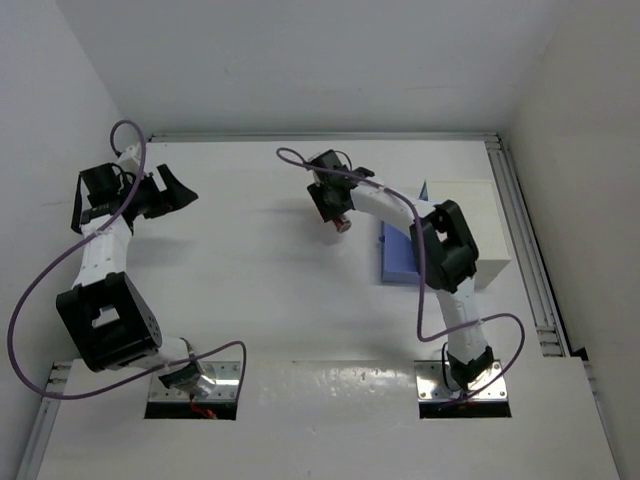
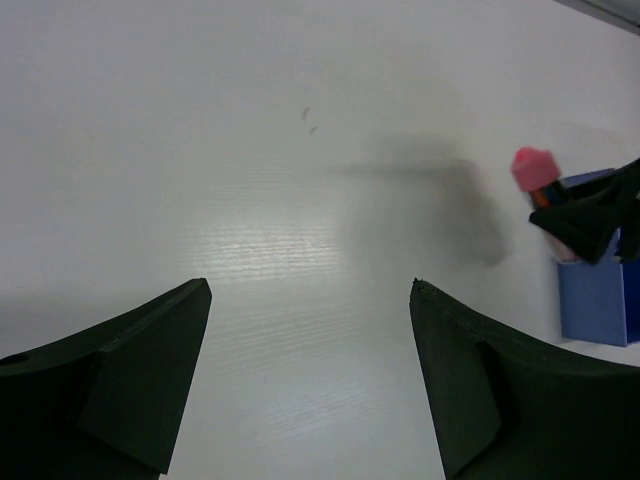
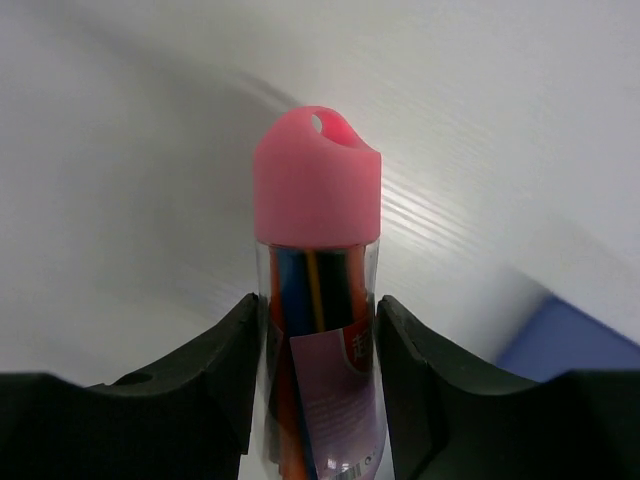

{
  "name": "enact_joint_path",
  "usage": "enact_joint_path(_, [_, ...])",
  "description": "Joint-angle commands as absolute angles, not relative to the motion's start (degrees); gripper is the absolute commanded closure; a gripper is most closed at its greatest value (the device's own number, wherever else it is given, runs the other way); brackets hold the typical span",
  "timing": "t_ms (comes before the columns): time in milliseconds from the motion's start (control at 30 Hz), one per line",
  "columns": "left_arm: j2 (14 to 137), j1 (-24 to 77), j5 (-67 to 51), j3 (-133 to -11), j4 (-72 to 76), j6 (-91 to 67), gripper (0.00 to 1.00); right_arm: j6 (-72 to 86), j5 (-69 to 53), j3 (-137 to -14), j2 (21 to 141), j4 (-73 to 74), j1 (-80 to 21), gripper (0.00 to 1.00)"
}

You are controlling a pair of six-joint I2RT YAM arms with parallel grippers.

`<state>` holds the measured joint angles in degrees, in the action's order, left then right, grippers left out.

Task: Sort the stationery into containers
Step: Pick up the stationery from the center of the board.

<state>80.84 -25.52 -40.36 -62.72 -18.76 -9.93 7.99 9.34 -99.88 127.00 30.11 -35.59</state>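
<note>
Your right gripper (image 3: 320,305) clamps the pink-capped tube (image 3: 317,190), cap beyond its fingertips; the blue drawer (image 1: 398,262) lies near, rightward. Your left gripper (image 2: 310,288) hangs open, farther off.

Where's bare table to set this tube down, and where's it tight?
Bare table runs wide between the left fingers and the held tube, and nearer the arm bases. Tight on the right: blue drawer beside the white cabinet.

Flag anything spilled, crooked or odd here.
Nothing stands out. The pink-capped tube is gripped straight in the right hand, cap on, no spill in view; the blue drawer sits beside the white cabinet.
</note>
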Motion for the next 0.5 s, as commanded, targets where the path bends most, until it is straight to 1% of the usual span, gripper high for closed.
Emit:
enact_joint_path(0, [79.01, -23.47, -41.83, -61.09, -12.66, -13.09, 0.13, 15.37, 22.72, -96.79, 115.77, 27.51, -35.77, 1.0])
enact_joint_path(100, [80.06, -22.24, -42.8, -60.73, -10.99, -15.11, 0.13, 19.77, 30.38, -91.42, 109.18, 27.86, -34.72, 1.0])
enact_joint_path(133, [80.59, -22.06, -43.15, -60.65, -10.38, -15.55, 0.13, 20.38, 30.93, -90.01, 105.94, 28.12, -34.28, 1.0])
enact_joint_path(233, [81.21, -20.66, -42.63, -60.73, -8.88, -16.87, 0.13, 23.2, 32.16, -85.7, 101.53, 29.79, -32.26, 1.0])
enact_joint_path(333, [81.74, -19.6, -42.28, -60.91, -7.74, -17.49, 0.13, 25.22, 33.66, -82.1, 99.41, 30.85, -29.8, 1.0])
enact_joint_path(467, [82.18, -18.28, -41.92, -61.0, -6.59, -18.54, 0.13, 27.77, 32.35, -79.2, 98.0, 32.96, -26.37, 1.0])
